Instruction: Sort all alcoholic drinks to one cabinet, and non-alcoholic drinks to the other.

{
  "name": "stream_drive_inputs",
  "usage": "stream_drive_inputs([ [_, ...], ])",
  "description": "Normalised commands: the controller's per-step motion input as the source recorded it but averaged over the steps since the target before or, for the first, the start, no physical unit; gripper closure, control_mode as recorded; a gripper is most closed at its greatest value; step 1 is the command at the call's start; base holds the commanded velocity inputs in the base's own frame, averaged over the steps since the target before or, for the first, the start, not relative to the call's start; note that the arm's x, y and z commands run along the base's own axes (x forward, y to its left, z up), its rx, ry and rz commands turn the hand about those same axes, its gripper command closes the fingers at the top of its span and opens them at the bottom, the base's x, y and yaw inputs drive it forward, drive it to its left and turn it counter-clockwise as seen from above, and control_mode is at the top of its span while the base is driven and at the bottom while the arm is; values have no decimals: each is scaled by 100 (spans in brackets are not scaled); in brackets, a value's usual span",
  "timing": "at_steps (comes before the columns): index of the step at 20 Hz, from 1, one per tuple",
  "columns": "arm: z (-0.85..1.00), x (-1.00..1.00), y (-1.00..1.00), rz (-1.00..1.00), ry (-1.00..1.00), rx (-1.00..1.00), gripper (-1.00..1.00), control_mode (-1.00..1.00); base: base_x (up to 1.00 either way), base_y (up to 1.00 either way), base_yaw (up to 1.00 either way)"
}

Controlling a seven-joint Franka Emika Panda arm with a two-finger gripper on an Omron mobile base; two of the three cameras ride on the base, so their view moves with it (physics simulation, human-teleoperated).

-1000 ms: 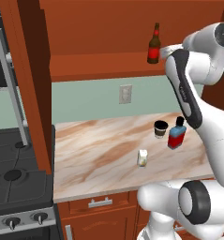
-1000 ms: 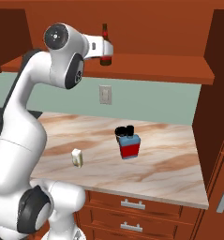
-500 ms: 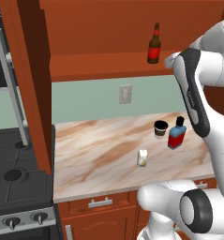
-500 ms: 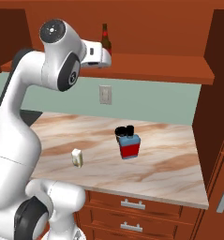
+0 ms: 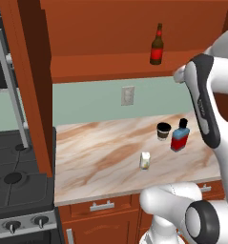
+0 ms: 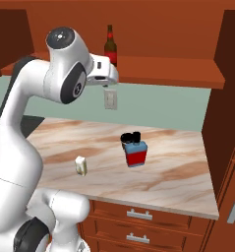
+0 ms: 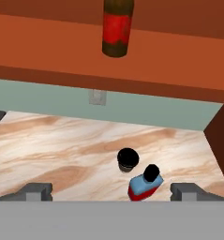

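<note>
The slim brown bottle (image 5: 157,45) with a red label stands upright on the cabinet shelf (image 5: 110,64), also seen in the right base view (image 6: 109,47) and at the top of the hand view (image 7: 118,28). On the marble counter, the squat red bottle (image 5: 180,137) stands right beside the dark lidded cup (image 5: 163,131); both show below the hand (image 7: 145,183) (image 7: 128,159). The small cream carton (image 5: 145,160) sits nearer the front edge (image 6: 80,165). My gripper (image 6: 107,86) hangs open and empty in front of the shelf edge, high above the counter (image 7: 112,192).
A stove (image 5: 15,176) lies left of the counter behind a tall wooden panel (image 5: 34,86). A wall outlet (image 5: 128,95) sits on the green backsplash. Drawers with metal handles (image 5: 102,206) run under the counter. A dark wooden side wall (image 6: 227,88) closes the right end.
My hand has drawn back from the shelf and dropped slightly, away from the brown bottle, which stays standing there. The jaws stay open. The items on the counter have not moved.
</note>
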Motion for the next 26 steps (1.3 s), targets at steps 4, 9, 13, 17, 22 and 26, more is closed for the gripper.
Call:
stream_drive_inputs([
  [4,-43,-10,-18,0,1,0,-100,-100,0,0,0],
  [9,-48,-4,-14,0,0,0,-100,-100,0,0,0],
  [13,-46,0,-9,0,3,0,-100,-100,0,0,0],
  [17,-48,0,-6,0,5,-2,-100,-100,0,0,0],
  [22,-42,0,-9,0,6,-2,-100,-100,0,0,0],
  [26,-41,0,-14,0,5,-1,-100,-100,0,0,0],
])
